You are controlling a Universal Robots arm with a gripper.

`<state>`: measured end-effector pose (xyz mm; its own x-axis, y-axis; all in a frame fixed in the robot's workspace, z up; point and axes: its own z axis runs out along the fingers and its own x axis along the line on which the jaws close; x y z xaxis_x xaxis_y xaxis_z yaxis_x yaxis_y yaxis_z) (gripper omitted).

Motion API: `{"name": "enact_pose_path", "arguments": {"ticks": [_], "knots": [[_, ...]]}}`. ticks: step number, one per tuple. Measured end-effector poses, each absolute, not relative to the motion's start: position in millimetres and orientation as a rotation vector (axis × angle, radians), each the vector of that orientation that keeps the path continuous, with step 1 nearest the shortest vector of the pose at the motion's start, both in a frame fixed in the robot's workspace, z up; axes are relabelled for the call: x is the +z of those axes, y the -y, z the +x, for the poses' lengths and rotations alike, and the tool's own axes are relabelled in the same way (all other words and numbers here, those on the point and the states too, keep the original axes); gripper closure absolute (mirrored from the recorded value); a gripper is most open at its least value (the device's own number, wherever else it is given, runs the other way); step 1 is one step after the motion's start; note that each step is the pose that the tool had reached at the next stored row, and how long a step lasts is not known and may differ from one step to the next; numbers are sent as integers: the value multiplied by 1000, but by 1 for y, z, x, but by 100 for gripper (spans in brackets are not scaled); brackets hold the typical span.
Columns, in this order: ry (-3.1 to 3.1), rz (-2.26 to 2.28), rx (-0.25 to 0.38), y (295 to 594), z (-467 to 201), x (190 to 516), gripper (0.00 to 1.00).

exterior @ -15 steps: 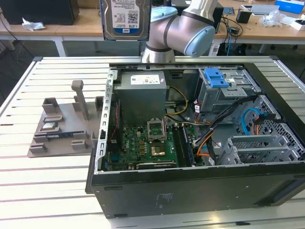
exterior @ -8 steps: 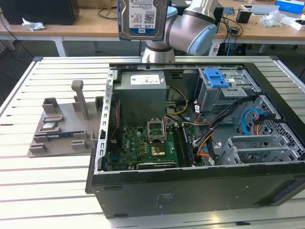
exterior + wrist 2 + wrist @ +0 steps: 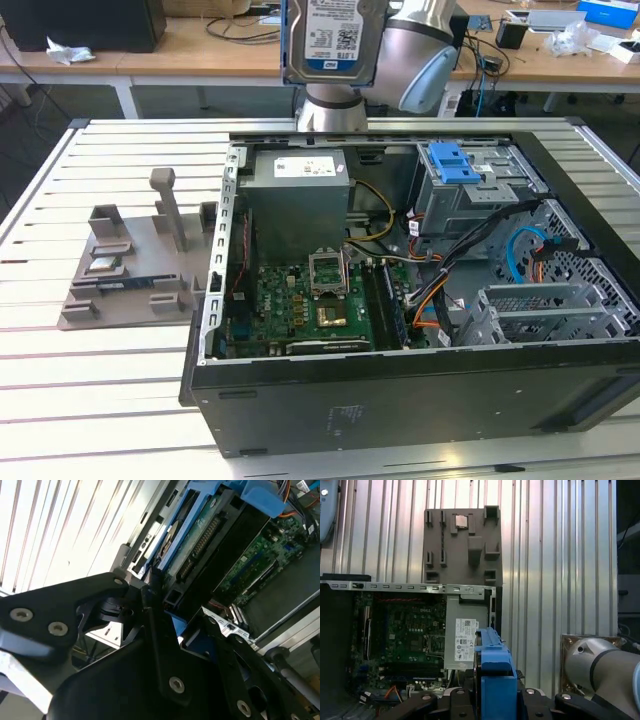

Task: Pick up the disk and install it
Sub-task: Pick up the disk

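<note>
Obs: gripper (image 3: 495, 700) pinching disk (image 3: 333, 40), its blue rail edge-on between fingers in first wrist view. Disk aloft at 12 o'clock of exterior view, label toward camera, in front of arm (image 3: 425, 50), well above open computer case (image 3: 400, 400). Drive cage (image 3: 470, 200) with blue bracket (image 3: 452, 162) at 2 o'clock inside case. Grey fixture (image 3: 130, 270) at 9 o'clock of case, on slatted table (image 3: 100, 400).

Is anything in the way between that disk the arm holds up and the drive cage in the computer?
Nothing visible does. The gripper holds the disk above the open case, and the space down to the grey drive cage looks free. A blue bracket sits on the cage's top; cables run beside it.
</note>
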<state>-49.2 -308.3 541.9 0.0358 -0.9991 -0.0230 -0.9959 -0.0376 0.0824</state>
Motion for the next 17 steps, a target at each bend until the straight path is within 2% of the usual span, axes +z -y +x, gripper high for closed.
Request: {"name": "enact_pose_path", "arguments": {"ticks": [17], "knots": [[2148,2228,-116,339,-36,542,63]]}}
